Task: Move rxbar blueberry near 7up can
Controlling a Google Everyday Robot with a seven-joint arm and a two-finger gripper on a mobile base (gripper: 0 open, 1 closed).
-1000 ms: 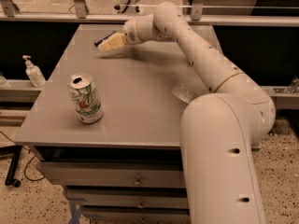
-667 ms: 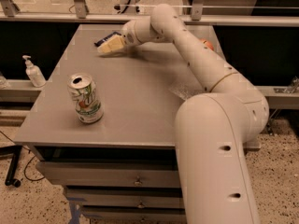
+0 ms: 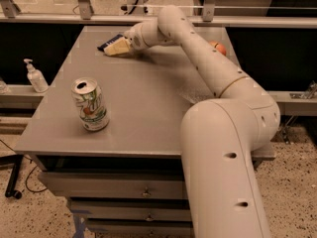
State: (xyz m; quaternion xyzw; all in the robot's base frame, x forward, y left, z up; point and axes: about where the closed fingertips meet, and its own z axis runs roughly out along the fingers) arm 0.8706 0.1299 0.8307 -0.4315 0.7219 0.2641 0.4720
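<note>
The rxbar blueberry (image 3: pixel 109 40), a dark navy wrapper, is seen lying flat at the far side of the grey table (image 3: pixel 148 113), partly covered by the gripper (image 3: pixel 118 48). Whether it is grasped cannot be told. Over the last second, neither has visibly been moved. The 7up can (image 3: pixel 90 104) stands well apart, front-left, so the carry is judged not yet begun.

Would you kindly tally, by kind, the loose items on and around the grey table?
Soda cans: 1, the 7up can.
Snack bars: 1, the rxbar blueberry, at the table far edge, with the gripper at it.
Bottles: 1, the white pump bottle, left of the table.
Other: at least 2, an orange round object, half hidden behind the arm, and a clear, crinkled plastic item beside the arm.
Total: at least 5.
</note>
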